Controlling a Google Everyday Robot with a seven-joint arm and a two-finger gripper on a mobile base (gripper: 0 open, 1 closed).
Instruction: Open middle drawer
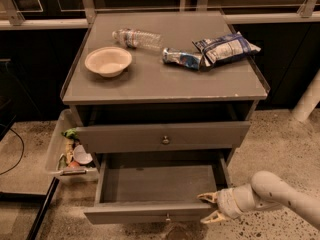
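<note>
The middle drawer (125,136) is a grey flat front with a small round knob (165,140) at its centre, just under the dark top slot of the cabinet. I cannot tell whether it is fully pushed in. Below it the bottom drawer (150,211) is pulled far out and looks empty inside. My gripper (206,207) is low at the right, beside the right end of the bottom drawer's front. Its fingers (204,197) are spread open and hold nothing. It is well below and to the right of the middle drawer's knob.
On the cabinet top (165,84) lie a white bowl (108,61), a plastic bottle (136,37), a drink can and a snack bag (226,48). A clear bin of rubbish (67,151) hangs at the cabinet's left side. A white post (307,101) stands at the right. The floor is speckled.
</note>
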